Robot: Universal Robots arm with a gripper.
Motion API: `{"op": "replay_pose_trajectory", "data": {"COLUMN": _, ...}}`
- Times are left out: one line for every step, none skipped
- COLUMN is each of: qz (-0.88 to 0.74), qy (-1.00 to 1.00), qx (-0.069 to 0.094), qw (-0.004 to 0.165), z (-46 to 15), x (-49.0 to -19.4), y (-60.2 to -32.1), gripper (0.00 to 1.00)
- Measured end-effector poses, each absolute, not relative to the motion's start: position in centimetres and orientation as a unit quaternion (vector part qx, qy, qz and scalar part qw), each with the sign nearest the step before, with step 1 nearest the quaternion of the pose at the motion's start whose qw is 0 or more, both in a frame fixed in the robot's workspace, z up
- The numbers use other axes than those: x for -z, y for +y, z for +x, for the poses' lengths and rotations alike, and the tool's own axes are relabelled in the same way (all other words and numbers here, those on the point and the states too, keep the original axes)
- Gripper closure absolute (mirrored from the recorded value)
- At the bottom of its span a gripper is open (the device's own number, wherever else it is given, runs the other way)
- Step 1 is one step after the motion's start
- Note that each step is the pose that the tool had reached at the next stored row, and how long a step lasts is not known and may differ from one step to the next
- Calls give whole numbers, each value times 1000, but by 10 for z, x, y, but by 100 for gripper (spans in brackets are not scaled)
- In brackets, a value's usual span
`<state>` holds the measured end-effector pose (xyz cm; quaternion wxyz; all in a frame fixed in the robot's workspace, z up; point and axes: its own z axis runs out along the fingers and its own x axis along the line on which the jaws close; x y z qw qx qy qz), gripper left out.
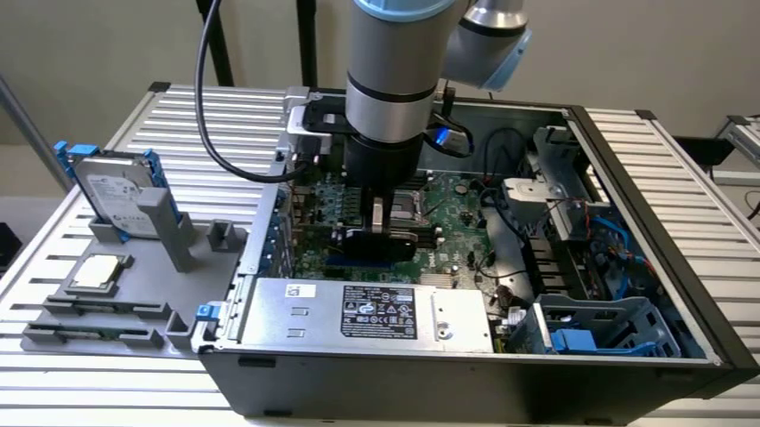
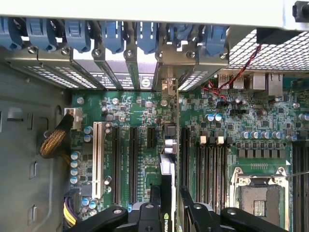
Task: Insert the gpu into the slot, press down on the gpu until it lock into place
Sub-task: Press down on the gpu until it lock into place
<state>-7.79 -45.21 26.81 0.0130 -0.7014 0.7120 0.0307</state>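
Wrist view: tool [image 2: 169, 205] is partly open, with both black fingers [image 2: 190, 210] clamped on the gpu [image 2: 166, 179]. We see the card edge-on, standing upright between them over the motherboard [image 2: 145, 111]. Black expansion slots run parallel on either side of it, with a white slot [image 2: 99, 159] beyond those. The memory slots [image 2: 212, 164] and silver CPU socket [image 2: 258, 198] lie on the card's other side. Furthest from the tool is a row of blue bracket clips [image 2: 113, 34] along the case's rear wall.

In the exterior view, the case [image 1: 475, 374] lies open on the slatted worktop [image 1: 71, 391]. Nearest inside it is the silver labelled power supply [image 1: 368, 311], with a blue drive cage [image 1: 594, 329] toward the exterior view's right. Behind the power supply, the card's lower edge sits right at the slot [image 1: 356, 263]. We see a dark blue strip showing beneath it, but we can't tell whether it's seated or locked. The arm comes straight down into the case.

On the exterior view's left, a grey fixture [image 1: 178, 294] holds a CPU [image 1: 98, 271] lying flat. Further back on it, a hard drive [image 1: 119, 187] stands upright in blue rails.
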Motion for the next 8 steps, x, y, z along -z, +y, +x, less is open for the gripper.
{"op": "replay_pose_trajectory", "data": {"qz": -701, "qy": 712, "qx": -31, "qw": 13, "z": -78, "x": -268, "y": -452, "gripper": 74}}
{"op": "replay_pose_trajectory", "data": {"qz": -701, "qy": 712, "qx": -31, "qw": 13, "z": -78, "x": -268, "y": -452, "gripper": 74}}
{"op": "replay_pose_trajectory", "data": {"qz": -701, "qy": 712, "qx": -31, "qw": 13, "z": -78, "x": -268, "y": -452, "gripper": 74}}
{"op": "replay_pose_trajectory", "data": {"qz": -701, "qy": 712, "qx": -31, "qw": 13, "z": -78, "x": -268, "y": -452, "gripper": 74}}
{"op": "replay_pose_trajectory", "data": {"qz": -701, "qy": 712, "qx": -31, "qw": 13, "z": -78, "x": -268, "y": -452, "gripper": 74}}
{"op": "replay_pose_trajectory", "data": {"qz": -701, "qy": 712, "qx": -31, "qw": 13, "z": -78, "x": -268, "y": -452, "gripper": 74}}
{"op": "replay_pose_trajectory", "data": {"qz": -701, "qy": 712, "qx": -31, "qw": 13, "z": -78, "x": -267, "y": -452, "gripper": 74}}
{"op": "replay_pose_trajectory", "data": {"qz": -702, "qy": 712, "qx": -31, "qw": 13, "z": -78, "x": -267, "y": -452, "gripper": 74}}
